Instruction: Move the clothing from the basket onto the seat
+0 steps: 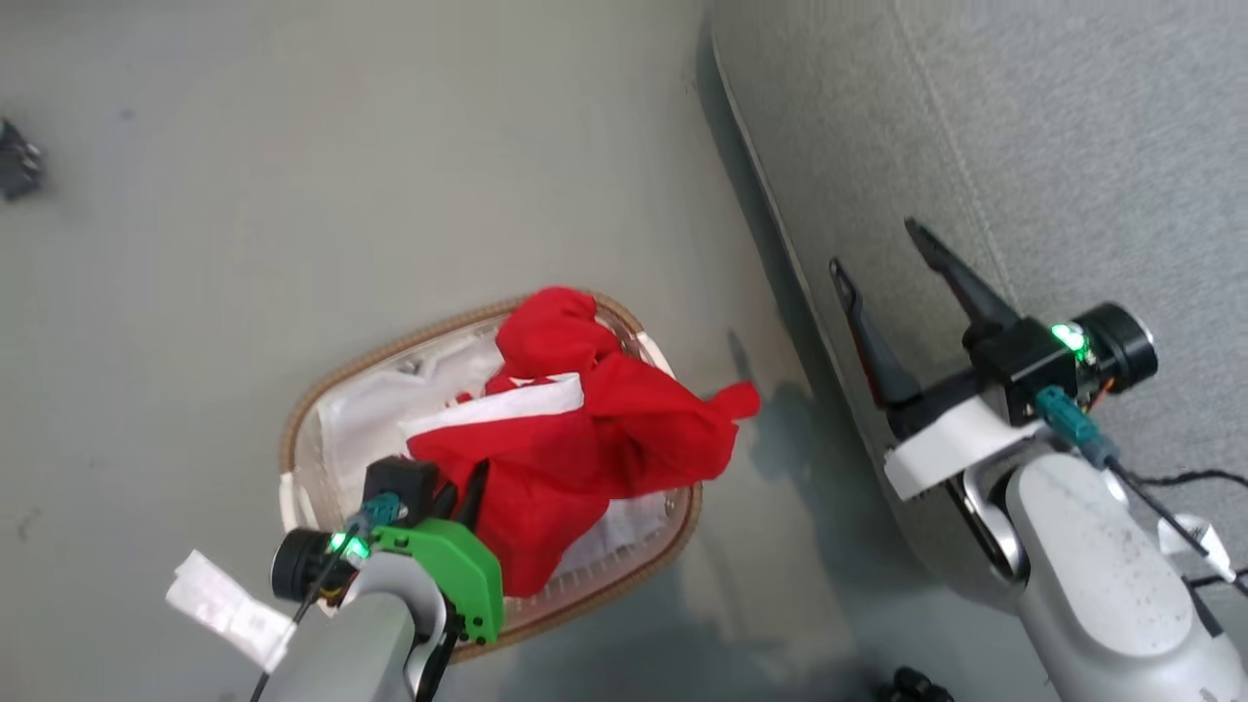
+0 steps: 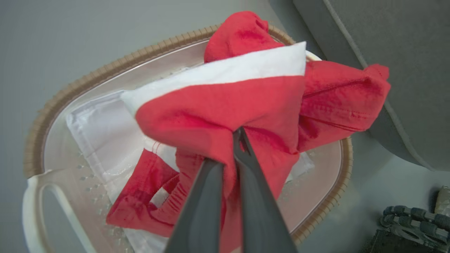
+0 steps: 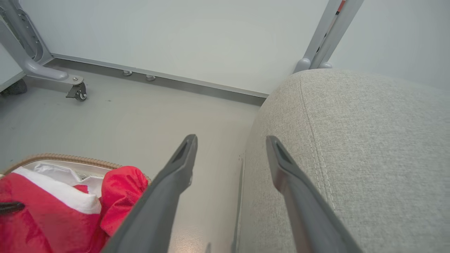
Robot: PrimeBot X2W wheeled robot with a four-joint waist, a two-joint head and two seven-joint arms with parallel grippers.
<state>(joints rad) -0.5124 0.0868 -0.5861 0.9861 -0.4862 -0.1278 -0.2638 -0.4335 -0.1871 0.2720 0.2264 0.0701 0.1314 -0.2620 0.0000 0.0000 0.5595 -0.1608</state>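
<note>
While the basket stood on the floor just beside the seat, the clothing was seen heaped inside it on the white cloth liner, with one red fold spilled over the woven rim on the seat's side. The left hand was clamped tight on a bunch of the red clothing over the basket. The right hand was held empty, fingers wide apart, at the seat's edge.
</note>
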